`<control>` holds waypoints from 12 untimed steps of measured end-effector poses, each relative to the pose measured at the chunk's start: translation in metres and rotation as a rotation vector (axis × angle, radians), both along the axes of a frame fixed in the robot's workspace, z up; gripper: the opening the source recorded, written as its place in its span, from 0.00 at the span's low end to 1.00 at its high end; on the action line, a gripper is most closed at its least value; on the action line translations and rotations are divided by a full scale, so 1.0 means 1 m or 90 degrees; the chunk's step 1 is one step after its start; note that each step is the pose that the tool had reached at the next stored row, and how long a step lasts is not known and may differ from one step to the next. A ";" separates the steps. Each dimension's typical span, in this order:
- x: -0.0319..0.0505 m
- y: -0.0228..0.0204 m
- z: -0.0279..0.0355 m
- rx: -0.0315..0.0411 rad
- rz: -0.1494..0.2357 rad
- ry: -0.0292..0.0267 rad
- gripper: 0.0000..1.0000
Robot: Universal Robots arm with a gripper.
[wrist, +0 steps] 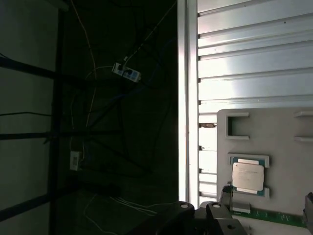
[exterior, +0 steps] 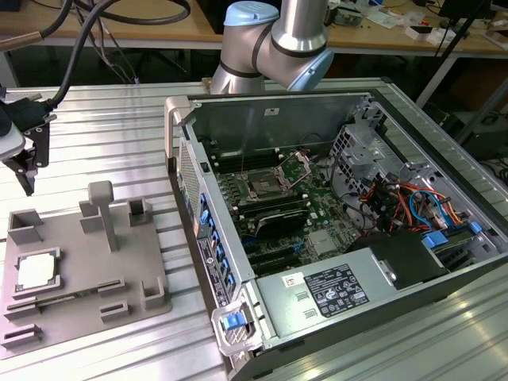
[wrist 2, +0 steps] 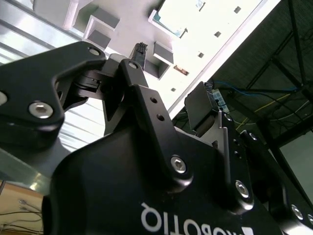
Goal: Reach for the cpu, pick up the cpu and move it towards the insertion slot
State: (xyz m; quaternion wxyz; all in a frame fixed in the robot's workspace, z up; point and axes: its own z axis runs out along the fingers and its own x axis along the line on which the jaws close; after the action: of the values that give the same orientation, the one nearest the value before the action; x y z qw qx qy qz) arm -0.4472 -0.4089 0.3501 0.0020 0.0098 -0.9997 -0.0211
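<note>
The black gripper [exterior: 30,163], spread or pressed I cannot tell, is hanging apart from the flat silvery square cpu [exterior: 37,272], which is lying unlifted at its six o'clock in a grey plastic fixture plate [exterior: 79,250]. The silver-framed insertion slot [exterior: 262,186] is sitting at three o'clock. A ribbed aluminium table [exterior: 103,143] is carrying everything, with wooden workbenches [exterior: 159,30] at twelve.

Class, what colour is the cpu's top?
The cpu is silvery-white metal, clearest in the first wrist view.
</note>
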 end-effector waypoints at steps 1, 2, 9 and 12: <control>0.0000 0.0000 -0.0007 0.0003 0.000 0.0001 0.60; 0.0000 0.0000 -0.0010 0.0005 0.000 0.0000 0.60; 0.0000 0.0000 -0.0036 0.0031 0.000 0.0001 0.60; 0.0000 0.0000 -0.0048 0.0043 0.000 0.0000 0.60</control>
State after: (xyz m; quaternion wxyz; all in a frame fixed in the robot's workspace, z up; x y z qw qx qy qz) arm -0.4472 -0.4089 0.3454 0.0020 0.0098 -0.9996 -0.0245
